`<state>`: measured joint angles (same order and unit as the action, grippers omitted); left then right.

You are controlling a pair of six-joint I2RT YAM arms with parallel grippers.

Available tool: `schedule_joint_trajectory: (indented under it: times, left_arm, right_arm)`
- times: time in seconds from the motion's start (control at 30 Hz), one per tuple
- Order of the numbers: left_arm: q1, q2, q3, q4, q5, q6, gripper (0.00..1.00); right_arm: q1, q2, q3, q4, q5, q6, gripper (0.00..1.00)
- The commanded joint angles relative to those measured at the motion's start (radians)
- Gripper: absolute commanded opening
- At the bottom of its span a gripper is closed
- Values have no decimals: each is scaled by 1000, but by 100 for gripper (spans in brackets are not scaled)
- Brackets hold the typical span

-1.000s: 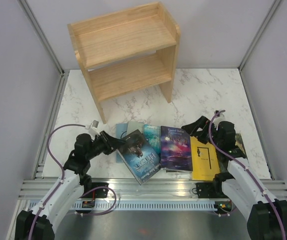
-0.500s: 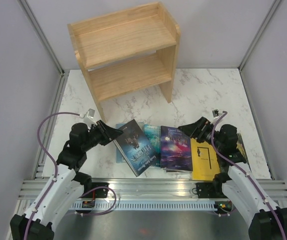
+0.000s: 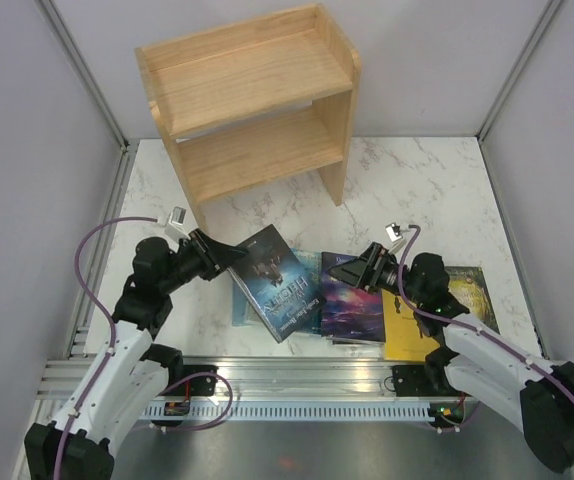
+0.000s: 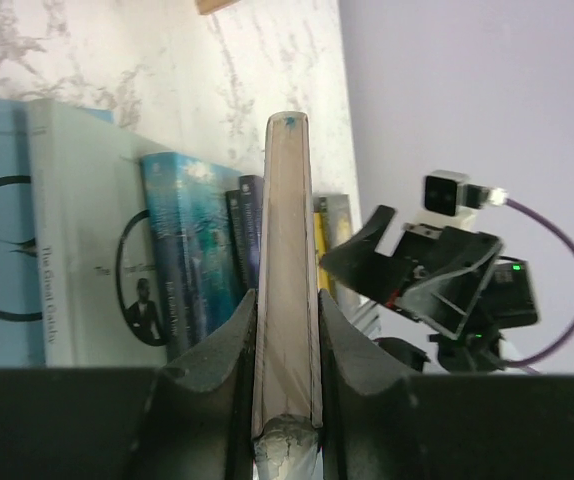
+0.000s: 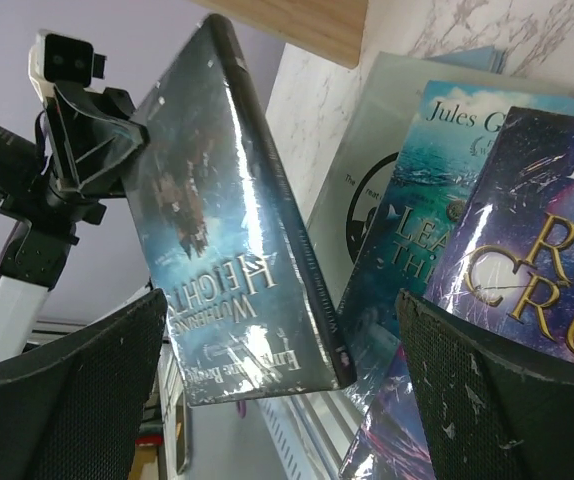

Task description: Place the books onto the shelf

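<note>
My left gripper [image 3: 229, 257] is shut on the edge of a dark blue book [image 3: 279, 285], holding it tilted up off the row of books. Seen from the left wrist, that dark blue book [image 4: 287, 240] stands edge-on between the two fingers. My right gripper [image 3: 355, 268] is open and hovers over the purple book [image 3: 352, 308], facing the held book. From the right wrist, the held dark blue book [image 5: 227, 230] hangs ahead of the open jaws, apart from both fingers. A teal book [image 5: 417, 200], a white book [image 5: 367, 150] and a yellow book [image 3: 407, 325] lie flat. The wooden shelf [image 3: 252, 110] stands at the back.
A green-gold book [image 3: 472, 288] lies at the far right of the row and a pale blue one [image 3: 241, 308] under its left end. Grey walls close in the marble table [image 3: 417, 190] on both sides. A metal rail [image 3: 307, 385] runs along the near edge.
My left gripper has lifted the dark blue book higher off the row. The right arm has swung left from the yellow book to above the purple one.
</note>
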<state>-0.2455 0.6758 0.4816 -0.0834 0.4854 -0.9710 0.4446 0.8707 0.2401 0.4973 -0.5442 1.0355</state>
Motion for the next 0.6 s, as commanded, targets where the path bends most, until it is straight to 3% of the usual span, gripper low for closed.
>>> schedule_joint_trajectory:
  times: [0.0, 0.33, 0.57]
  left_arm:
    - [35, -25, 71, 218, 168, -162, 2]
    - [132, 1, -89, 566, 255, -371, 2]
    - [138, 15, -127, 629, 236, -397, 2]
  right_arm:
    - [31, 57, -1, 153, 18, 21, 98]
    - [150, 146, 2, 340, 23, 86, 98]
    - [212, 172, -13, 524, 46, 195, 98]
